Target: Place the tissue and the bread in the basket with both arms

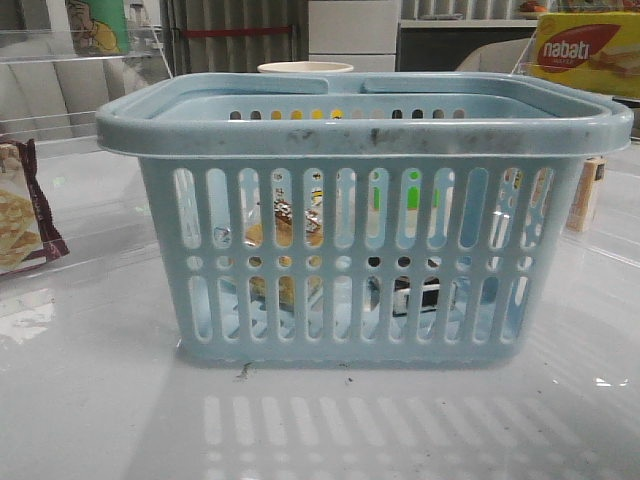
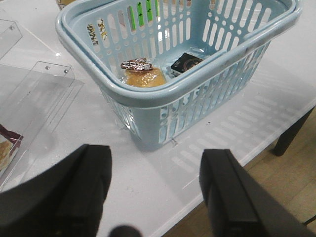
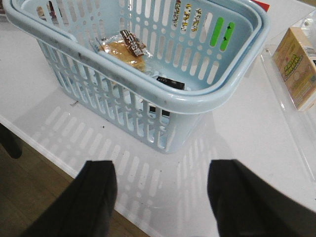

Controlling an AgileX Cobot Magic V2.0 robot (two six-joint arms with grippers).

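The light blue basket stands mid-table; its rim also shows in both wrist views. Inside it lies the bread, golden-brown in clear wrap, glimpsed through the slots in the front view. Beside it on the basket floor lies the tissue, black with a white patch. My left gripper is open over bare table near the basket's corner. My right gripper is open too, by the table's front edge, holding nothing. Neither arm shows in the front view.
A maroon-edged cracker bag lies at the left. A yellow nabati box sits back right, and a small carton stands right of the basket. Clear acrylic stands lie left. The table's front edge is close to both grippers.
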